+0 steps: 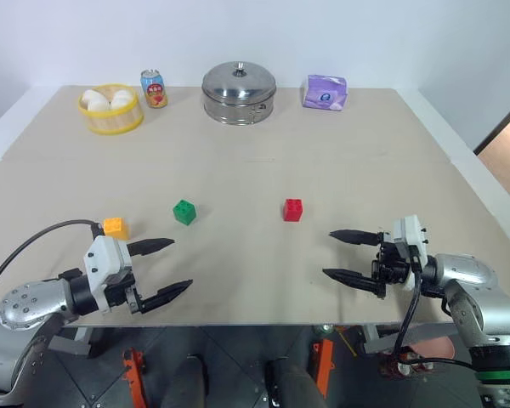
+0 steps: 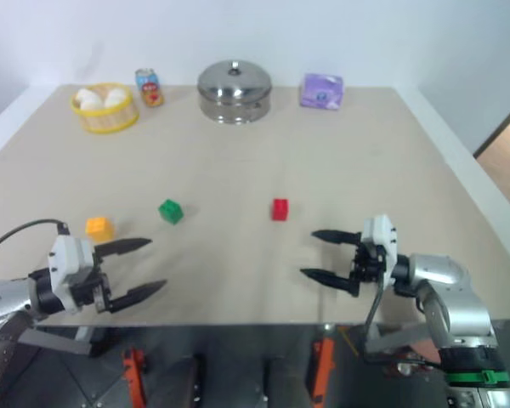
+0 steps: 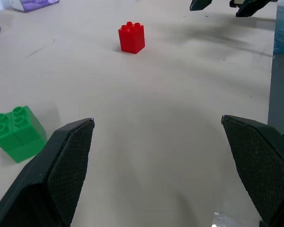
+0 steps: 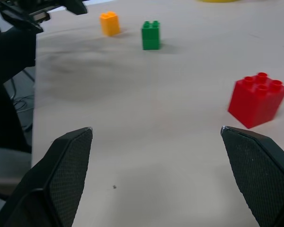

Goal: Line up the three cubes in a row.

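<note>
The 3 cubes stood well apart on the table [image 1: 263, 161]: orange-yellow cube [image 1: 115, 227], green cube [image 1: 184, 212], red cube [image 1: 292, 209], with bare surface around each. A steel pot [image 1: 239, 93], can [image 1: 154, 88], basket [image 1: 111, 109] and purple pack [image 1: 325, 92] lined the far edge.

Both forearms are rounded silver-grey metal shells with small dark screw holes. The left gripper [image 1: 166, 270] has a white boxy housing and two tapered black fingers with cross-hatched pads; the right gripper [image 1: 350, 255] matches it. A black cable loops from each wrist.
</note>
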{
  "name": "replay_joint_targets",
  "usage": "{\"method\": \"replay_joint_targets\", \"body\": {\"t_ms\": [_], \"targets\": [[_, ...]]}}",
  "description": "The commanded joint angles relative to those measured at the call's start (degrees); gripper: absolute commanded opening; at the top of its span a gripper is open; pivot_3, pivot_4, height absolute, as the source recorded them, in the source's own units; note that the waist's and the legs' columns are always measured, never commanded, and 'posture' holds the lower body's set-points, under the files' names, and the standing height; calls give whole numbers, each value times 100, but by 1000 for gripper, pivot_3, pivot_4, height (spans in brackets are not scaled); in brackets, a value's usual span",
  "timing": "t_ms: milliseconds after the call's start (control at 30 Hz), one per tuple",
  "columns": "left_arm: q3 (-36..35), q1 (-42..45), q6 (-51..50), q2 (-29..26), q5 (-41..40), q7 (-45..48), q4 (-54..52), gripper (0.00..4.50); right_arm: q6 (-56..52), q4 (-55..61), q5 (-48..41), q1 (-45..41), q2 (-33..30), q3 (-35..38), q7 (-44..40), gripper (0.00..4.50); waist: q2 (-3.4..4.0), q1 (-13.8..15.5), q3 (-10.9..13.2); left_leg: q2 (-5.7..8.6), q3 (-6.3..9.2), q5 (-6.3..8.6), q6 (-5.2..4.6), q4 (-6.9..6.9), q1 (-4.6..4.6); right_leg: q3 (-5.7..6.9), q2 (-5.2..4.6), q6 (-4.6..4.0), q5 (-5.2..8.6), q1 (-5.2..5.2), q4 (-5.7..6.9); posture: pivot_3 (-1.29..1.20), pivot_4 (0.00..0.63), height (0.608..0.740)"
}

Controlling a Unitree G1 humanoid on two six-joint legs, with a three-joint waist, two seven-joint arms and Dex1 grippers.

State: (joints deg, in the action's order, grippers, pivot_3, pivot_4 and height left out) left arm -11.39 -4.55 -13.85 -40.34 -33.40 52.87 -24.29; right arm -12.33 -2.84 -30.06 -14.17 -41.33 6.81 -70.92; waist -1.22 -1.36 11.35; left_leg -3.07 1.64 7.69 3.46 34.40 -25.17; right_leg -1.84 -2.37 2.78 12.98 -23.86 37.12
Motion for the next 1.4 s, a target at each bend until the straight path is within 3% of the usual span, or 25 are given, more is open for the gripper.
{"method": "replay_joint_targets", "body": {"t_ms": [33, 133, 300, 567, 800, 1133, 1167, 1400], "targets": [[-212, 599, -447, 242, -535, -591, -189, 4453, -301, -451, 110, -846, -28, -13, 232, 4500, -1, -1, 0, 0, 0, -1, -2, 3, 0, -2, 1, 3, -4, 0, 0, 0, 150, 739], [-107, 979, -581, 446, -582, -855, -186, 4453, -372, -998, 292, -1601, -14, -230, 39, 4500, -1, -10, 0, 2, 0, -7, -11, 11, 7, -11, 8, 7, -20, 8, 1, 0, 150, 739], [149, 1542, -527, 964, -556, -1213, -118, 4453, 551, -3019, 1188, -3295, 258, -1047, -865, 4500, -1, -23, 1, 2, -3, -8, -12, 9, 8, -41, 29, 18, -27, 8, 0, 0, 150, 739], [388, 1499, -444, 1288, -449, -1337, -442, 4453, 2228, -5871, 2370, -4937, 960, -1654, -1431, 4500, -1, -40, 1, 1, -2, -3, -15, -4, 2, -62, 42, 58, -44, 0, 1, 0, 150, 739], [432, 1213, -424, 1291, -437, -1426, -750, 4453, 2821, -6826, 2925, -5411, 1305, -1679, -1136, 4500, -1, -53, 1, 1, -5, -2, -14, -3, 4, -68, 42, 37, -35, 0, 2, 0, 150, 739], [471, 1228, -365, 1343, -358, -1512, -752, 4453, 2982, -7169, 3350, -5460, 1525, -1598, -549, 4500, -1, -58, 1, 2, -7, -7, -17, 4, 7, -73, 44, 32, -43, 1, 4, 0, 150, 739], [473, 1228, -360, 1350, -350, -1509, -749, 4500, 2985, -7179, 3369, -5459, 1534, -1579, -500, 3981, -1, -59, 1, 2, -7, -7, -17, 3, 7, -74, 44, 32, -43, 0, 4, 0, 150, 739], [485, 1279, -352, 1350, -297, -1410, -648, 4500, 2948, -7206, 3417, -5452, 1541, -1465, -374, 3973, -1, -83, 1, 1, -7, -6, -17, 3, 7, -76, 45, 33, -43, 0, 4, 0, 150, 739]]}}
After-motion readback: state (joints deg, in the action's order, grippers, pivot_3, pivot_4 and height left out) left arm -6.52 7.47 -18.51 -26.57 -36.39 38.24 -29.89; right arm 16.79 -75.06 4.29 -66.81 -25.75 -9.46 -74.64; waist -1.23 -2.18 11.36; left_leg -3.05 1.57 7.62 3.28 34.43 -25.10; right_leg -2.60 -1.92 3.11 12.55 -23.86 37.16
